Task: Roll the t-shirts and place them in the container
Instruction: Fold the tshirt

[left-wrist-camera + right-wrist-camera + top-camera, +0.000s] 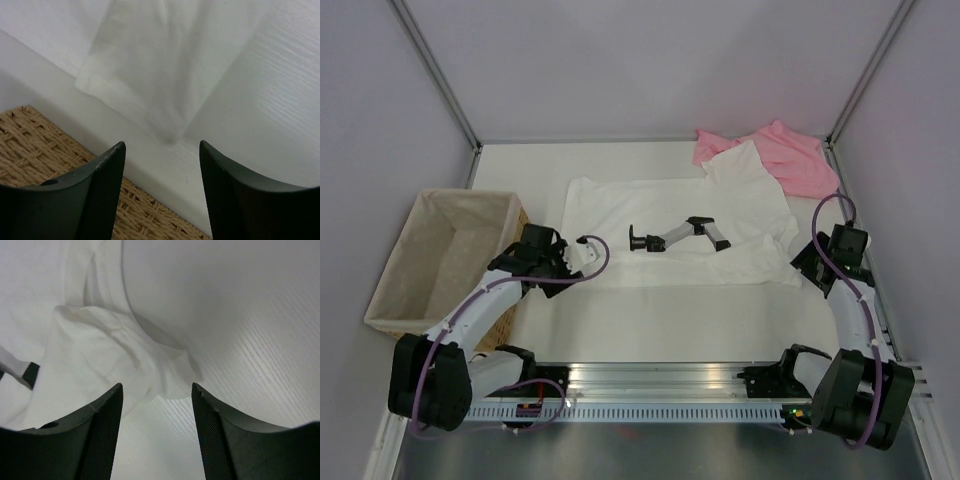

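Observation:
The white t-shirt (680, 225) lies spread flat mid-table, with a dark print (675, 237) on its front. The pink t-shirt (790, 155) is crumpled at the back right, partly under the white one's sleeve. My left gripper (568, 258) hovers at the white shirt's near left corner. In the left wrist view it (161, 145) is open and empty, with the shirt's edge (165, 65) just ahead. My right gripper (817, 262) is at the near right corner. It (157, 386) is open too, and a bunched fold of white cloth (125, 350) lies right before its fingertips.
A cloth-lined wicker basket (468, 195) stands at the left, close beside my left arm; its weave (30, 145) shows under the left finger. Walls enclose the table at the back and both sides. A metal rail (660, 385) runs along the near edge.

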You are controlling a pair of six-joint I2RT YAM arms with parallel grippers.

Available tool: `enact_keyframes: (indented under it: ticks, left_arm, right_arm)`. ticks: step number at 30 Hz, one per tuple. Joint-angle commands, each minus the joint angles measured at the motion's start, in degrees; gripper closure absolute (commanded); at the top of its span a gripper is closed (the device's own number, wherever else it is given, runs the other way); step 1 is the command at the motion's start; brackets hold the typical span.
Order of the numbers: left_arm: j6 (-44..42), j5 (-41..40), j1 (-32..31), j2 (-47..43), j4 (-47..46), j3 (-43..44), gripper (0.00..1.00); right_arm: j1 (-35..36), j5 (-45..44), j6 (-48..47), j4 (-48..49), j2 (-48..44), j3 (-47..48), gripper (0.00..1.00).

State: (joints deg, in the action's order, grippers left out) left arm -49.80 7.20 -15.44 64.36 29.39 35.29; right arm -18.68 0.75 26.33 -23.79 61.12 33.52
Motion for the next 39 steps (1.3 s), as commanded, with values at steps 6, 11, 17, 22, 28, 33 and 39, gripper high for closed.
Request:
enact_keyframes:
  ticks: [6,11,17,22,28,33,39]
  left_arm:
    - [18.7,-2.4,4.0,11.7,3.1,19.5,0.41]
    - [20.8,-4.0,4.3,21.6,1.7,22.9,0.34]
    - [17.6,5.7,5.4,23.9,-1.9,21.9,0.29]
    - [15.4,4.0,5.4,28.6,-2.7,24.2,0.28]
    - [14.1,3.0,5.4,32.0,-5.6,23.2,0.29]
    - [17.3,3.5,5.4,34.0,-9.1,23.8,0.31]
    - [17.5,2.1,5.4,36.5,-10.5,23.9,0.5]
  right_arm:
    - [0.5,13.8,-2.9,5.0,-0.8,4.9,0.4]
    - [5.7,18.7,-8.5,6.6,11.8,8.3,0.36]
    - [8.6,14.3,-9.2,7.7,21.4,13.8,0.34]
    - [9.1,7.5,-10.5,7.0,22.7,17.1,0.36]
    - [11.1,6.7,-12.6,10.3,26.3,18.6,0.37]
    - [11.4,8.5,-13.4,9.7,34.0,22.1,0.46]
    - [11.4,6.2,-12.1,10.4,35.7,24.2,0.91]
